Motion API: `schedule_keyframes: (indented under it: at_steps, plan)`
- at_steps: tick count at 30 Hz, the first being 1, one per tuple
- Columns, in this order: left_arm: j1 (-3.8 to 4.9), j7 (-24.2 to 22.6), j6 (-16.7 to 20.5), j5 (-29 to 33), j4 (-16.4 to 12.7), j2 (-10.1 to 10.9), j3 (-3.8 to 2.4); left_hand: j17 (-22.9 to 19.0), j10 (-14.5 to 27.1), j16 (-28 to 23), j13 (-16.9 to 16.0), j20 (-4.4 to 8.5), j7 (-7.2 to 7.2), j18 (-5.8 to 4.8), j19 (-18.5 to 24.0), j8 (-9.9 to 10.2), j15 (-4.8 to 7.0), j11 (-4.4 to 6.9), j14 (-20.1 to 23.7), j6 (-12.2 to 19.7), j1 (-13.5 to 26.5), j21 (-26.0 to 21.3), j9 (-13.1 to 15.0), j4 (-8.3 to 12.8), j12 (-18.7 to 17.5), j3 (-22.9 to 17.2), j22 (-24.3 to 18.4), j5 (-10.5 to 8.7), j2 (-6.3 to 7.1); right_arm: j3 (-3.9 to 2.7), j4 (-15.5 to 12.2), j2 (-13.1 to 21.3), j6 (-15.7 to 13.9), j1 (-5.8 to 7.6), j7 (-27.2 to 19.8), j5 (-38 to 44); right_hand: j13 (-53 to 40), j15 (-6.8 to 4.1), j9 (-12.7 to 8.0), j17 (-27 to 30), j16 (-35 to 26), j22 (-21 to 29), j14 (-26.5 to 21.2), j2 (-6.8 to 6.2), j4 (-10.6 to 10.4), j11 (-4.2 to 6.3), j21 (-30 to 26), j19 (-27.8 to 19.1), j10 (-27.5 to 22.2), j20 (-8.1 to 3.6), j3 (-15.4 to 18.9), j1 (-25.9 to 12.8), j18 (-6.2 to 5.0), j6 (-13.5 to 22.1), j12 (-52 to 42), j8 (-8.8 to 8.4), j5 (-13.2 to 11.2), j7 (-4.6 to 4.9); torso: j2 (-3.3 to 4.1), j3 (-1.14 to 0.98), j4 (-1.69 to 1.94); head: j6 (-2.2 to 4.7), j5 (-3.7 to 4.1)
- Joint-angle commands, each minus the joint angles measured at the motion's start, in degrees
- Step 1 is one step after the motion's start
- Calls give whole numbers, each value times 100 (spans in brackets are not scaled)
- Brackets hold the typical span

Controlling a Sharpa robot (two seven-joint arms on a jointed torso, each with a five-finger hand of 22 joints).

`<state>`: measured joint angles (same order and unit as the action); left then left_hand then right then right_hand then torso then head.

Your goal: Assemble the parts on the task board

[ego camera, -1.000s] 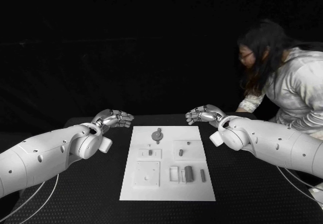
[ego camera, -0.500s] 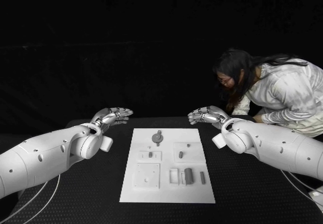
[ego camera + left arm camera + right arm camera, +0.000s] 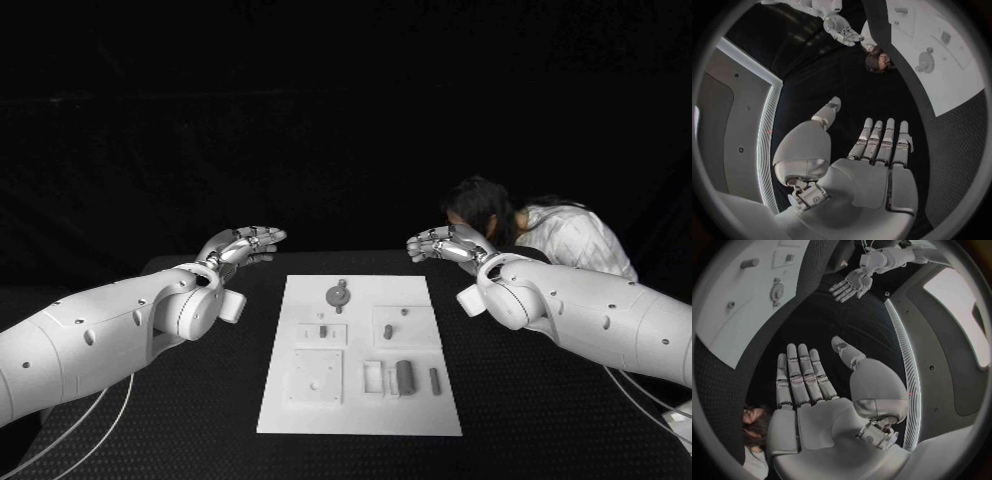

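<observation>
The white rectangular task board (image 3: 361, 400) lies flat in the middle of the black table (image 3: 519, 400), its long side running away from the robot. Small grey parts rest on it: a round, gear-like grey piece (image 3: 338, 291) with a short stem near the far end, a small dark peg (image 3: 323, 331) on a raised white square at mid-left, another small grey peg (image 3: 387, 330) on the square at mid-right, and along the near right a dark grey upright block (image 3: 405, 375) with a thin grey bar (image 3: 434, 377) just beside it. A larger white square plate (image 3: 316, 373) sits at the near left of the board.

The left robot hand (image 3: 242, 246) hangs above the table beyond the board's far left corner, well apart from every part. In the left wrist view this robot hand (image 3: 873, 165) has a flat palm, fingers straight and side by side, thumb set out to the side, and nothing in it.

The right robot hand (image 3: 447, 244) hangs beyond the far right corner of the board, also clear of the parts. In the right wrist view this robot hand (image 3: 811, 400) is likewise spread flat with fingers extended and thumb apart, holding nothing. Neither robot hand touches the board.
</observation>
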<state>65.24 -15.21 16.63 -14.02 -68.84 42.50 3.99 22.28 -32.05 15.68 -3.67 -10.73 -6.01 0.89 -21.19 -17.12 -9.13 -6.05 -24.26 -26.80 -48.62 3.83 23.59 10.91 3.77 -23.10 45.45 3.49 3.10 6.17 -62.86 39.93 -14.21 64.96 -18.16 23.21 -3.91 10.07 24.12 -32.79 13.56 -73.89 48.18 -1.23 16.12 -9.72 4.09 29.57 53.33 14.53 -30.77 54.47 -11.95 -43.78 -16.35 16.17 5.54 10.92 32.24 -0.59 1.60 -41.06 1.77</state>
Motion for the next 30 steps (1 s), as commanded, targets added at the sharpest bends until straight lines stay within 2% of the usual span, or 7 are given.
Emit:
schedule_keyframes:
  at_steps: [1,5,8,11,15,17,30]
  plan:
    - [8,-198,-29,188,-24,-4,-4,56,-241,76,-37,8,-96,-89,-44,-47,-85,-31,-63,-19,13,53,32,-20,29,19,28,-35,-77,-3,8,4,-166,-5,-183,-101,10,-1,-10,34,-49,-7,-72,-20,-23,-6,-31,21,-40,-9,5,-38,60,50,49,-36,-7,-4,3,1,1,11,2]
    - [8,-222,-100,258,-17,-6,-3,117,-541,189,-74,68,-255,-89,-224,-150,-227,-140,-236,-169,-57,86,91,24,99,-37,47,-16,-255,-3,-14,12,-168,-5,-197,-123,10,1,-12,42,-53,-7,-78,-18,-25,-8,-31,23,-41,-10,4,-39,59,54,60,-36,-7,-2,3,2,2,21,1]
    - [8,-242,-62,275,-19,-5,-3,157,-789,278,-95,133,-391,-89,-425,-240,-276,-259,-411,-351,-70,103,129,92,165,-75,33,-2,-357,-3,-33,15,-177,-6,-204,-187,4,26,-15,54,-23,-6,-29,-10,-26,-46,-32,23,-11,-16,-1,-29,56,49,81,-25,-7,35,5,-1,2,28,-7]
    - [7,-256,-100,319,-12,-3,-3,174,-911,325,-102,165,-432,-89,-526,-280,-316,-303,-509,-441,-87,105,142,141,194,-106,19,12,-394,-3,-35,15,-196,-6,-204,-218,-2,28,-21,48,56,-15,99,-5,-28,-94,-8,116,53,-24,-5,-18,25,34,95,-7,-7,78,4,1,3,35,-9]
    - [7,-268,-111,324,-14,-1,-3,205,-1208,430,-114,281,-528,-53,-907,-347,-353,-411,-767,-648,-48,151,152,232,253,-172,-26,31,-472,-3,-25,19,-240,-6,-212,-302,-3,22,-25,52,86,-18,141,-4,-28,-94,-6,168,82,-23,-4,-16,11,21,108,7,-7,103,7,2,3,44,-1]
    - [7,-271,-132,324,-13,0,-3,202,-1299,444,-104,310,-567,-75,-996,-346,-352,-460,-846,-701,-34,110,140,295,244,-210,-78,48,-505,-3,-17,22,-262,-6,-219,-349,-3,19,-26,54,89,-18,145,-1,-27,-93,-6,175,87,-24,-5,-14,8,18,111,9,-7,104,7,2,1,47,0]
    - [7,-287,-143,335,3,-14,-3,192,-1384,442,-89,335,-604,-89,-1078,-339,-334,-497,-904,-754,3,64,123,345,221,-243,-130,57,-533,-3,27,22,-275,-6,-222,-447,-1,14,-33,77,73,-10,106,6,-20,-91,-32,157,101,-18,-1,-12,16,12,132,19,-8,99,7,1,1,71,2]
